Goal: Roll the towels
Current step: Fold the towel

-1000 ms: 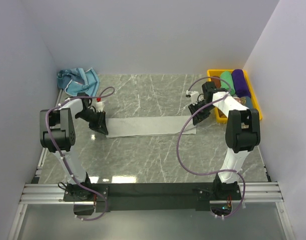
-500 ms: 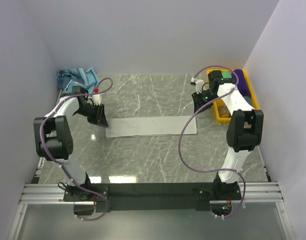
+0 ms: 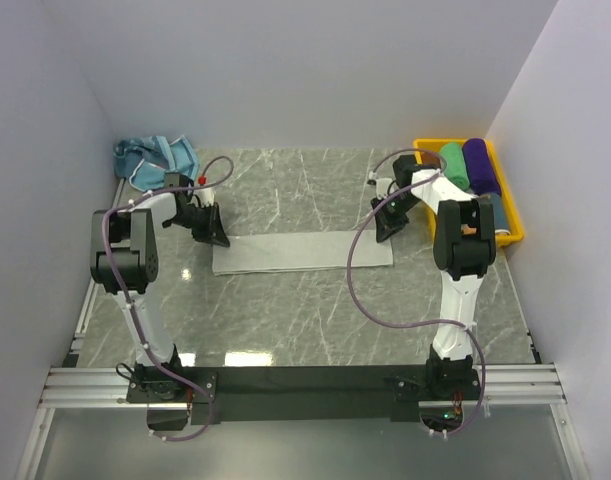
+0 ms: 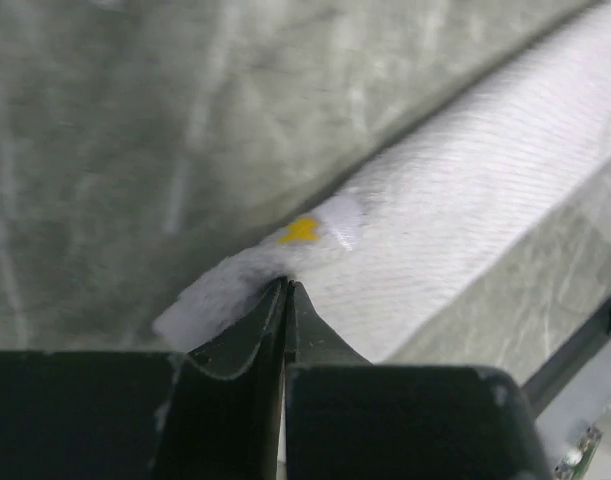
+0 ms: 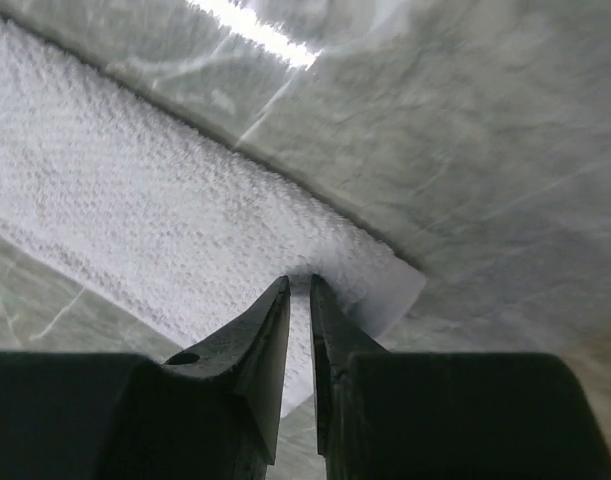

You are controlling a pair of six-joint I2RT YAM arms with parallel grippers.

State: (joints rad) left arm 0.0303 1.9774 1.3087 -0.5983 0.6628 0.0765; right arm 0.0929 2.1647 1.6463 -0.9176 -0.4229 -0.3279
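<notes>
**Pinching the two far corners of the flat towel**

Lying in the middle of the table (image 3: 315,320) is a pale towel (image 3: 305,252), folded into a long flat strip that runs left to right. It is not rolled at either end.

The left gripper (image 3: 217,232) sits at the strip's far left corner. In the left wrist view its two dark fingers are pressed together with only a hairline seam between them. The fuzzy edge of the towel meets the tips exactly there, so the jaws pinch the cloth at its rim. A small yellow tag (image 4: 300,231) shows on the towel just beyond the tips.

The right gripper (image 3: 383,226) sits at the strip's far right corner. In the right wrist view its fingers stand almost together, a thin slit between them. The tips are on the towel's edge, where the cloth bunches slightly into the slit. A white label (image 5: 397,290) sticks out from the corner just beside them.

Other blue towels (image 3: 157,158) lie in a loose heap at the far left corner of the table, well apart from the strip. At the far right a yellow bin (image 3: 422,148) holds short rolls, among them a green roll (image 3: 452,165) and a purple roll (image 3: 482,165) side by side.
</notes>
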